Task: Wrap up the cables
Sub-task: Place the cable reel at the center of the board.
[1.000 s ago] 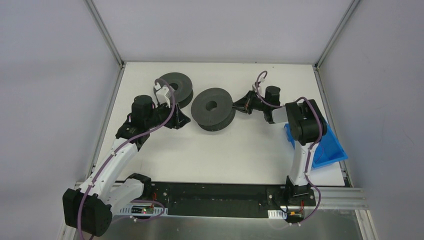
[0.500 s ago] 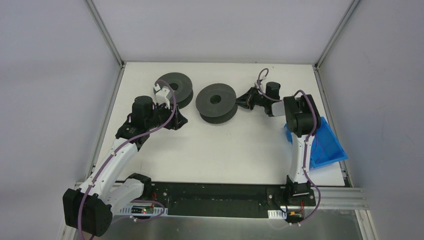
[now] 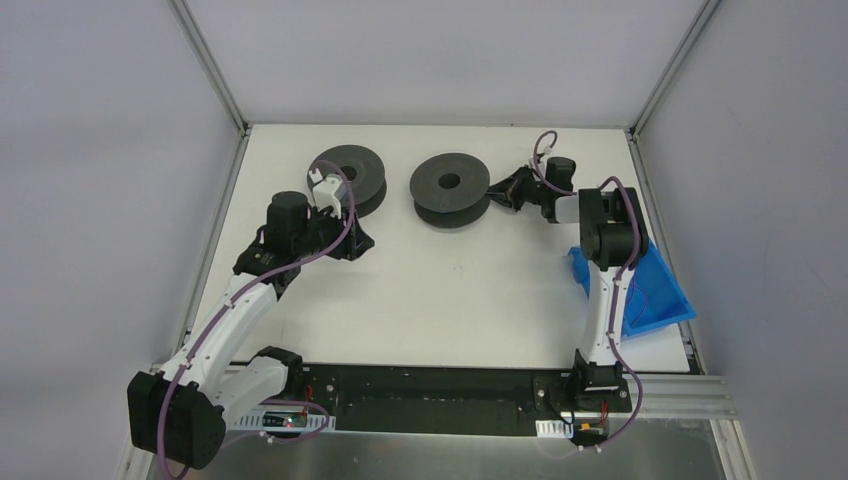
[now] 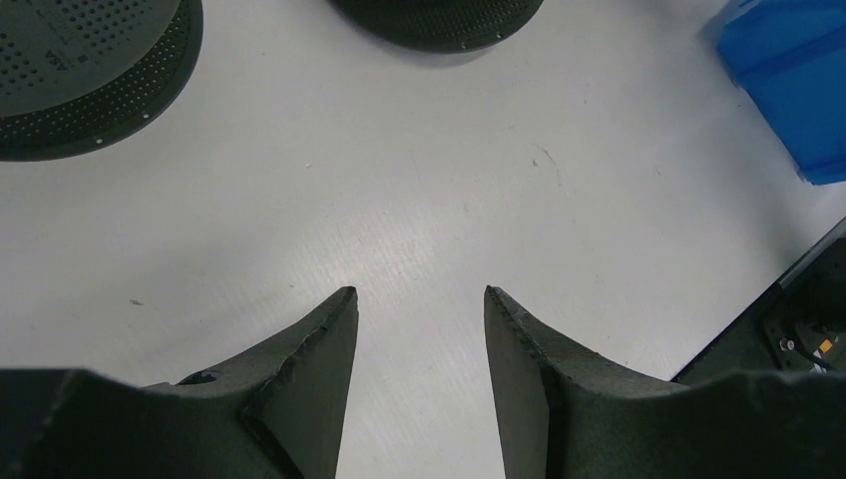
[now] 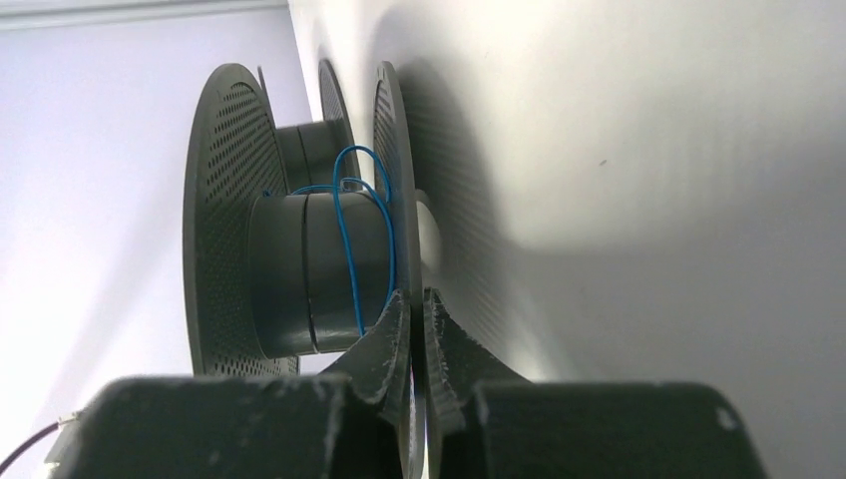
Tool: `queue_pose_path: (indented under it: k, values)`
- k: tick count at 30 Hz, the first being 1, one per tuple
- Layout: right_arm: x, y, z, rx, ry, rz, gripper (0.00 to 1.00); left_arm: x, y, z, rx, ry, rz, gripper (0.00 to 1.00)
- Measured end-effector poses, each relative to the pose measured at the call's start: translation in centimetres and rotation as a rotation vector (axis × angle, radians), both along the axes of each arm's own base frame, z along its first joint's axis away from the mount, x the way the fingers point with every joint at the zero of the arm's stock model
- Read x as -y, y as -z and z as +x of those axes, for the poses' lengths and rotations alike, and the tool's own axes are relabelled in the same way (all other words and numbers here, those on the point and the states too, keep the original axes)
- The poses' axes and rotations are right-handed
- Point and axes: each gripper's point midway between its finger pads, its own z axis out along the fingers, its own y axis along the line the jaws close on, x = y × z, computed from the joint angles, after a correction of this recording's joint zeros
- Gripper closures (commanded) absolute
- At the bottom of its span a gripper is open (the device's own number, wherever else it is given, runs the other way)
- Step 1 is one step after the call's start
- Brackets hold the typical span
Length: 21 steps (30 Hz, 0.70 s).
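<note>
A dark grey spool (image 3: 450,188) is held slightly tilted at the far middle of the table. My right gripper (image 3: 497,192) is shut on the edge of its lower flange (image 5: 397,200), seen close in the right wrist view (image 5: 417,294). A thin blue cable (image 5: 349,230) loops loosely round this spool's hub. A thin reddish wire end (image 5: 30,446) shows at the lower left edge of that view. A second dark grey spool (image 3: 348,175) lies at the far left. My left gripper (image 3: 355,240) is open and empty just in front of it, over bare table (image 4: 419,291).
A blue bin (image 3: 640,290) sits tilted at the right edge beside the right arm, with faint thin lines inside; it also shows in the left wrist view (image 4: 788,70). Both spools (image 4: 80,70) (image 4: 439,15) show at the top of that view. Grey walls enclose the table.
My right gripper carried its spool back and to the right, from tilted to nearly flat. The left arm has barely moved.
</note>
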Motion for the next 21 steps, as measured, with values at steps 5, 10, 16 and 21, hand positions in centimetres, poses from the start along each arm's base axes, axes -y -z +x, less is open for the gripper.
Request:
queue_pose_path:
  k: [5, 10, 16, 21]
  values:
    - [1.3, 0.4, 1.4, -0.015, 0.067, -0.006, 1.00, 0.0, 0.3, 0.1, -0.007, 0.001, 0.005, 0.52]
    - [2.4, 0.5, 2.5, -0.025, 0.140, -0.013, 1.00, 0.0, 0.5, 0.1, -0.011, 0.005, 0.012, 0.52]
    - [3.2, 0.6, 3.7, -0.031, 0.218, -0.025, 0.87, -0.1, 0.6, 0.2, -0.007, 0.010, 0.021, 0.52]
    - [4.0, 1.6, 4.0, -0.056, 0.264, -0.061, 0.68, -0.1, 0.6, 0.2, -0.005, 0.011, 0.022, 0.52]
